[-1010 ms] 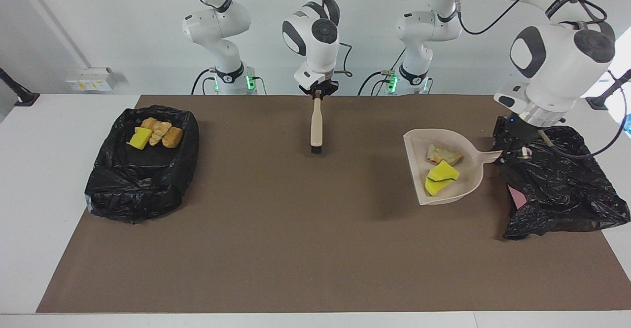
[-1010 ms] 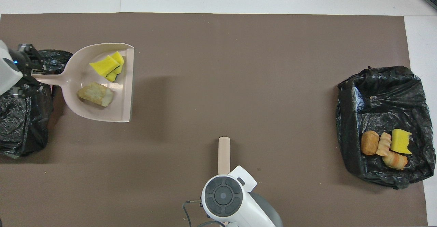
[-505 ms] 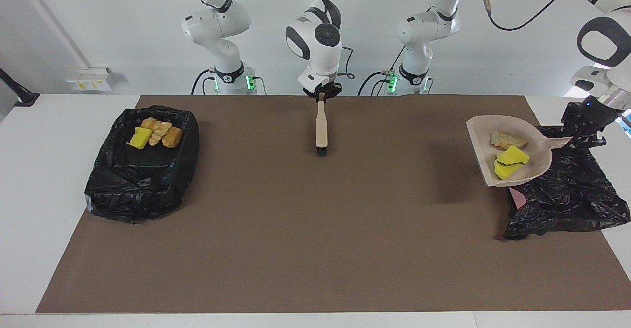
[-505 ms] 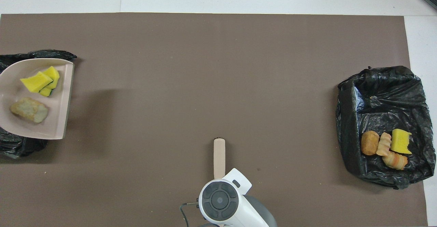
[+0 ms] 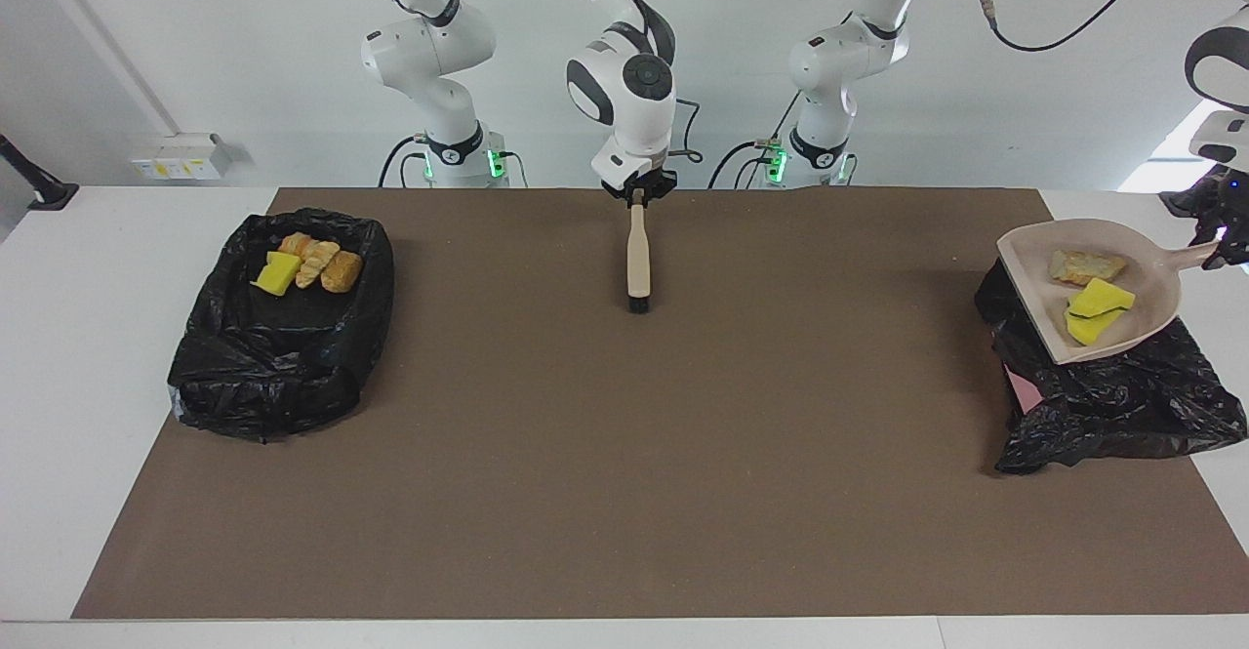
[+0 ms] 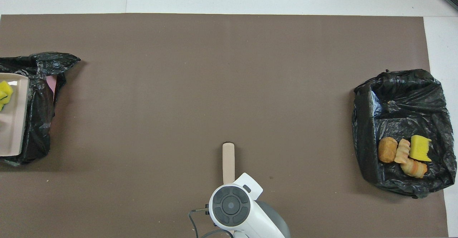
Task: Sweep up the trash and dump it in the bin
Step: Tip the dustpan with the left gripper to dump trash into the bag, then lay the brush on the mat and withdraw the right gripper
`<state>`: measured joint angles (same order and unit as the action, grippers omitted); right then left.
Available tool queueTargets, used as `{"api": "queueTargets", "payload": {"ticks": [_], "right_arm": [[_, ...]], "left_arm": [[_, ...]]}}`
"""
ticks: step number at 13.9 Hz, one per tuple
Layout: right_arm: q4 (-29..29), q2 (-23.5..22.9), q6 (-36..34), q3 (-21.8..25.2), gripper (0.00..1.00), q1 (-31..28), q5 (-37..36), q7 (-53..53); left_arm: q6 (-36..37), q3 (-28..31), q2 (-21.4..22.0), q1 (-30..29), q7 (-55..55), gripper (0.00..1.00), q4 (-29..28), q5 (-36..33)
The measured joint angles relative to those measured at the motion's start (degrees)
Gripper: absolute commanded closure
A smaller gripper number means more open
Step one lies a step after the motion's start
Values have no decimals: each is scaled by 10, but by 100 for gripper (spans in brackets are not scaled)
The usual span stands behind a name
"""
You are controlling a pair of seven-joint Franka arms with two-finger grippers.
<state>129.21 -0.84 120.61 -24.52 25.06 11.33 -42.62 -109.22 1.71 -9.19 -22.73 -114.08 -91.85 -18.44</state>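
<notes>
Holding pan (image 5: 1039,283) with trash (image 5: 1098,300) over bin (image 5: 1122,405) at three o'clock, left hand (image 5: 1225,239) clamped on handle. Might spill onto surface (image 5: 624,434) if tipped off-centre. Right hand (image 5: 636,188) clamped on brush (image 5: 637,259) at twelve.

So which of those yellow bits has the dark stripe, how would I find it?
Start at the black bin bag at the left arm's end of the table. A beige dustpan hangs over it with three scraps. Beside a tan bread lump lie two stacked yellow sponges; the lower one carries the dark stripe.
</notes>
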Motion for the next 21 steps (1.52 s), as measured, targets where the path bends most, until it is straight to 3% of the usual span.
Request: {"api": "queueTargets", "payload": {"ticks": [7,11,17,21], "right_arm": [[-94,-1,0,9,0,-153,-97,70],[-139,-2,-2,16,0,-212,-161,115],[-220,20,-77,168,0,-209,-194,246],[-238,64,-132,224,0,-210,-193,279]], "left_arm": [[-24,-18,0,20,108,100,0,-225],[-33,-19,2,41,150,100,-2,-303],[-45,-20,27,50,164,100,-8,-352],[-46,-20,50,62,183,100,-9,-407]]}}
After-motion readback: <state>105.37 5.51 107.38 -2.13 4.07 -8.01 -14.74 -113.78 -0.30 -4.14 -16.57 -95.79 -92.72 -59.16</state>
